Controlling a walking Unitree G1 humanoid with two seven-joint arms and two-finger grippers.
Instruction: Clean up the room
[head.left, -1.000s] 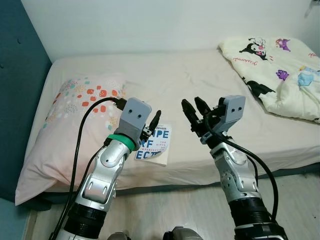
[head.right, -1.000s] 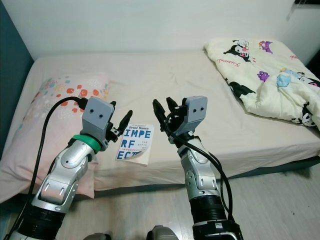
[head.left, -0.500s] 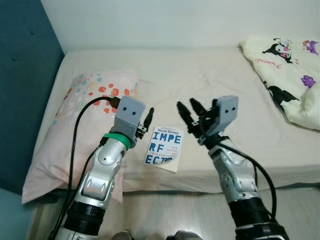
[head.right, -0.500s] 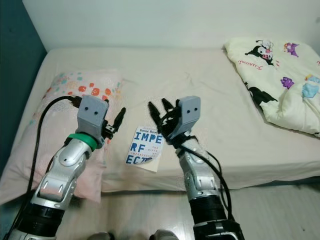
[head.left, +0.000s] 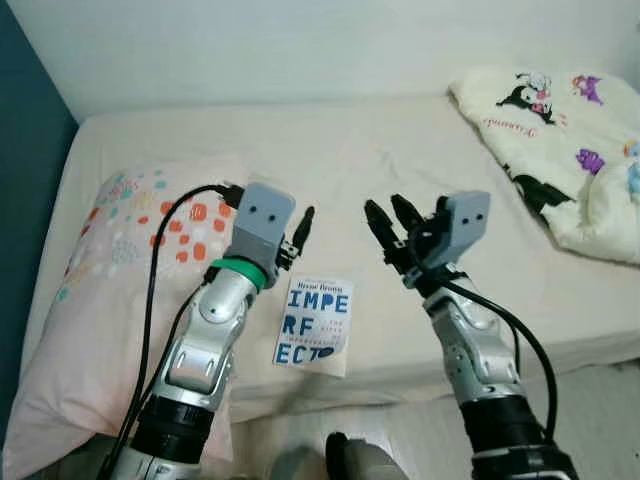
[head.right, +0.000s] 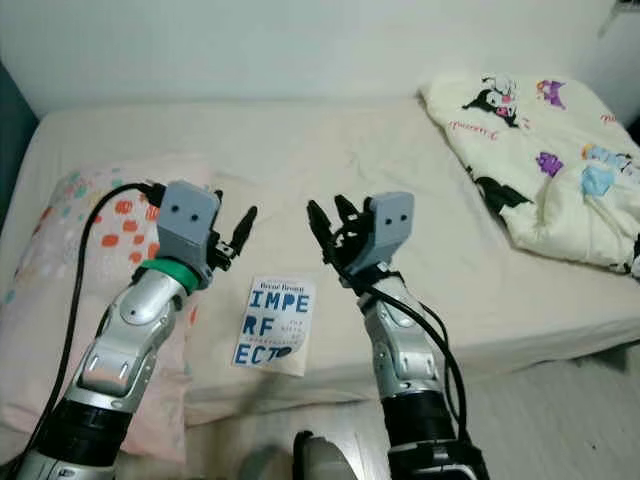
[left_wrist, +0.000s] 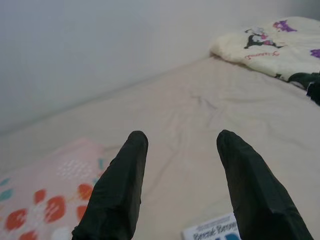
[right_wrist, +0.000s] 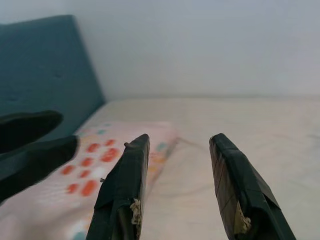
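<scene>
Bedsheet (head.left: 400, 160) is spreading beige under a dotted pillow (head.left: 110, 260), cartoon-print blanket (head.left: 560, 130) and book (head.left: 314, 325) lying near the front edge; left gripper (head.left: 300, 235) and right gripper (head.left: 392, 222) are hovering above it, fingers parted, holding nothing.

We hold both silver arms raised and bent in front of us, forearms angled up. Our left claw (head.left: 303, 232) points forward with its two black fingers (left_wrist: 117, 192) spread apart. Our right claw (head.left: 392, 222), level with the left and near it, also has its fingers (right_wrist: 125, 190) parted and grips nothing.
</scene>
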